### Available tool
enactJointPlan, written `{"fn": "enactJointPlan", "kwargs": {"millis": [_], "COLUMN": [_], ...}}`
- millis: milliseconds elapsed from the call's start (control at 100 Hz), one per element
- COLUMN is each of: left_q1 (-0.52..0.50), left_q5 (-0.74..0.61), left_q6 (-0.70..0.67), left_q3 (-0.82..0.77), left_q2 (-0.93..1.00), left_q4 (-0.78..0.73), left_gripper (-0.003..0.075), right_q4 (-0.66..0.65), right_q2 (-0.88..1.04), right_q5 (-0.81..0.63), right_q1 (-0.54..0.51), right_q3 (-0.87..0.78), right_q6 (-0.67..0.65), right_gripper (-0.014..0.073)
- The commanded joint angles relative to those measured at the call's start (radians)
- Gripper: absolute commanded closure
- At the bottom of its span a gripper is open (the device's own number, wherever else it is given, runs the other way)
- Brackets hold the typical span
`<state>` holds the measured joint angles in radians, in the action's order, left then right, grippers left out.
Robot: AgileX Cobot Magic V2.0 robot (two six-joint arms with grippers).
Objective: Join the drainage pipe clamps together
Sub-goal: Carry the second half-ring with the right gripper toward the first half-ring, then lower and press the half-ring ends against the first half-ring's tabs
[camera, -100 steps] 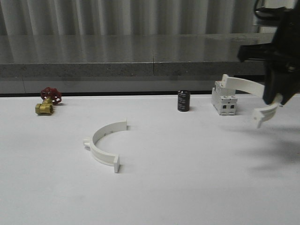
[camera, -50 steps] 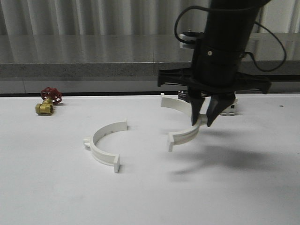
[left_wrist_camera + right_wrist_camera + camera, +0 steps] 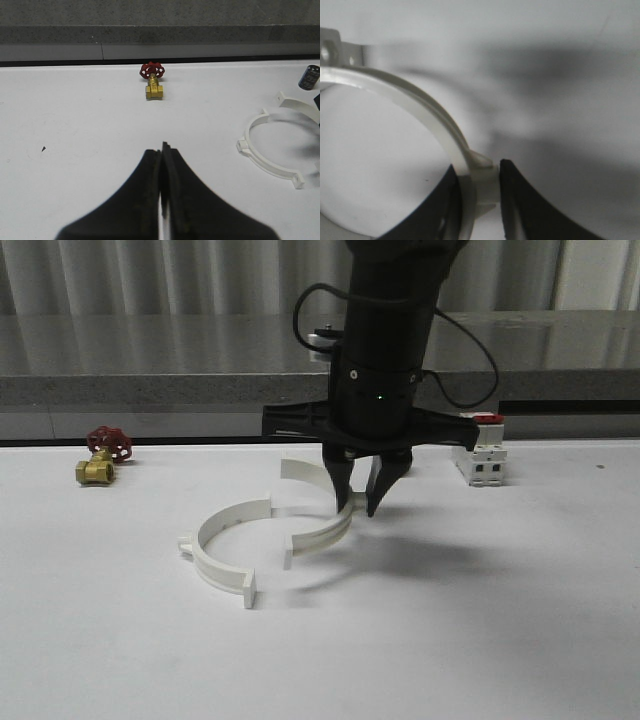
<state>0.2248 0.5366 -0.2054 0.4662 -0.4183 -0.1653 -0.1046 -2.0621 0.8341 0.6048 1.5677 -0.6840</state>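
Observation:
One white half-ring clamp (image 3: 215,552) lies flat on the white table (image 3: 450,640), its open side turned right. A second clamp (image 3: 322,530) hangs low over the table just to its right, open side turned toward the first, with a small gap between their ends. My right gripper (image 3: 360,504) points straight down and is shut on this clamp's outer lug; in the right wrist view the black fingers (image 3: 530,205) squeeze the band (image 3: 420,105) at my right gripper (image 3: 480,182). My left gripper (image 3: 162,150) is shut on nothing, and the lying clamp (image 3: 265,152) sits off to its side.
A brass valve with a red handwheel (image 3: 100,458) stands at the back left. A white switch with a red top (image 3: 482,455) stands at the back right, behind the right arm. A black cylinder (image 3: 309,76) sits near the back edge. A grey ledge (image 3: 160,390) borders the table's rear.
My right arm has carried its clamp leftward from the table's right edge to the middle, lowering it beside the lying clamp. The lying clamp has not moved.

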Motion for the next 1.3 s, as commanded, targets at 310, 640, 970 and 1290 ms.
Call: {"fn": "enactJointPlan", "kwargs": {"millis": [310,640,970,1290], "left_q1": [0.005,0.005,0.005,0.005], "left_q5": [-0.072,-0.072,-0.072,-0.072], "left_q6": [-0.001,-0.001,-0.001,-0.001], "left_q3": [0.027,0.027,0.027,0.027], "left_q2": [-0.004,-0.004,-0.004,-0.004], "left_q4": [-0.001,-0.001,-0.001,-0.001], "left_gripper": [0.0741,0.0741,0.0741,0.0741], "right_q4": [-0.012,-0.012,-0.006,0.054], "right_q2": [0.010,0.008,0.008,-0.025], "right_q5": [-0.040,-0.056,-0.057,-0.049], "right_q1": [0.018,0.027,0.029,0.029], "right_q3": [0.039,0.039,0.039,0.039], "right_q6": [-0.056,-0.080,-0.092,-0.092], "right_gripper": [0.0578,0.0578,0.0575,0.0457]}}
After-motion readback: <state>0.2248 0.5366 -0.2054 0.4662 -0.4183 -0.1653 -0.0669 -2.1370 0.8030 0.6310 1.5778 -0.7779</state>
